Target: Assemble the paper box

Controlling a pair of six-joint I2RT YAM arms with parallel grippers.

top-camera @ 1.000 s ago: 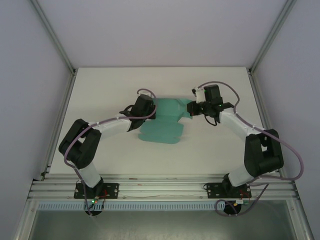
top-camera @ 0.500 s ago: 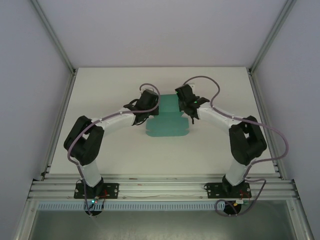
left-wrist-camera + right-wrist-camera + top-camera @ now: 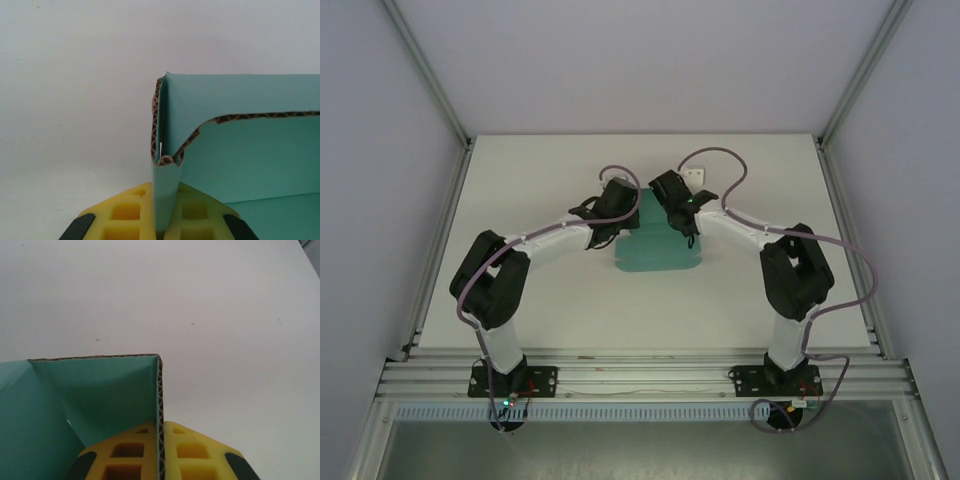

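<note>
the box (image 3: 658,250) was teal-green corrugated card with a smooth coloured face and brown fluting along its cut edges. it lay half folded. in the left wrist view the box (image 3: 240,150) had a side flap doubled over on itself, with a curved cut edge running across the inner panel. in the right wrist view the box (image 3: 100,390) had an upright wall meeting a far wall at a sharp corner. from above, its near edge had rounded corners.

it sat on the table (image 3: 540,170) about midway between the table's left and right edges and a little toward its far side. the left gripper (image 3: 628,215) hung over the table's middle, just left of centre. its yellow fingers (image 3: 125,220) were pressed together on the box's folded left flap. the right gripper (image 3: 685,225) hung just right of the table's centre, and its fingers (image 3: 195,455) were clamped on the box's right wall.

the table was plain white and matte, with a few tiny specks showing in the right wrist view. pale walls and slim aluminium posts rose from its left, right and far edges, and a metal rail along its near edge carried both arm bases.

the box's open side faced up, and its raised walls stood toward the table's left and right edges. from above it looked almost as wide as it was deep, so i could not tell its long axis.
</note>
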